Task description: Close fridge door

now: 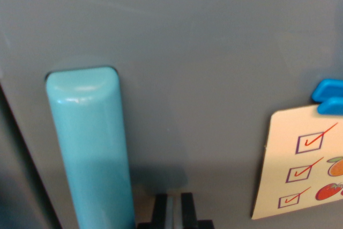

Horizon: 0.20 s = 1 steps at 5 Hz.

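Closest to the lens, at the bottom edge just right of centre, the gripper (172,213) shows only as two black fingers (159,210) standing side by side with a thin pale strip between them. They look drawn close together, yet so little of them is in frame that I cannot tell whether they are clenched or merely narrowed, and nothing is seen held between them. Their tips sit against or just in front of the grey surface, in a patch of shadow.

Just beside them, toward the lower left of the frame, rises the turquoise handle (91,148), a glossy rounded bar that runs from the bottom edge up to a blunt top a little above mid-height, leaning slightly.

Behind everything, the fridge door (214,52) fills nearly the whole frame as a flat grey panel. Along the far left a dark line runs down, marking the door's edge.

At the right edge, a cream checklist card (300,164) with red ticks in boxes and small fruit drawings hangs under a blue clip (328,96).
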### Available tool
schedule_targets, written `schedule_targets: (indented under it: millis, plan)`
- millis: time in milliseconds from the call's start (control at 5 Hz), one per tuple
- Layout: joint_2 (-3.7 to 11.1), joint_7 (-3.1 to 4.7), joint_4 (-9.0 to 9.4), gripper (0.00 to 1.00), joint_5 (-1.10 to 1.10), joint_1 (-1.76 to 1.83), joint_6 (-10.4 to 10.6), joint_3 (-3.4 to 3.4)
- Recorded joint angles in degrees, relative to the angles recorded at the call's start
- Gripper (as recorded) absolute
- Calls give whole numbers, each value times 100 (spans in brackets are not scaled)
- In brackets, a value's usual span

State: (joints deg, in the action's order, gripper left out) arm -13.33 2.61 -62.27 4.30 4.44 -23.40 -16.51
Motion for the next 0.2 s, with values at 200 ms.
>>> schedule_targets:
  millis: [200]
  plan:
    - [0,0,0,100,0,0,0,0]
